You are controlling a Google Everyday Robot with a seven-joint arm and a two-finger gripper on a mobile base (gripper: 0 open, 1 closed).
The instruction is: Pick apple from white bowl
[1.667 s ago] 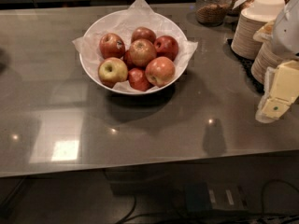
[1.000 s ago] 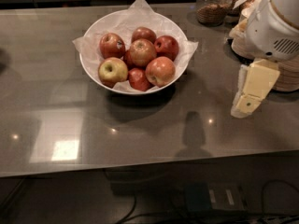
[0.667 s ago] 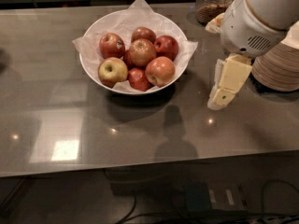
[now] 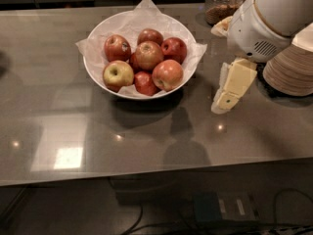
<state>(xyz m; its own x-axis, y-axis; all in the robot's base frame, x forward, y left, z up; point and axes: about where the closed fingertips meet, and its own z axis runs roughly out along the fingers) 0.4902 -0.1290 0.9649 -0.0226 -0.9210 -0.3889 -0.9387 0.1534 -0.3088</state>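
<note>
The white bowl (image 4: 98,38), lined with crinkled white paper, stands on the grey counter at upper centre and holds several apples. The apple (image 4: 167,75), large and orange-pink, lies at the front right of the pile. A yellow-green apple (image 4: 118,74) lies at the front left, and smaller dark red apples (image 4: 173,48) lie around them. My gripper (image 4: 221,105) hangs from the white arm (image 4: 259,23) at the right. It points down over the counter, just right of the bowl's rim and apart from it. It holds nothing that I can see.
A stack of beige paper bowls (image 4: 291,70) stands at the right edge behind the arm. A glass jar (image 4: 222,4) stands at the back right. The counter's front edge (image 4: 156,173) runs across below, with cables on the floor beneath.
The arm and gripper have come in from the right edge, moving left toward the bowl. The bowl and apples have not moved.
</note>
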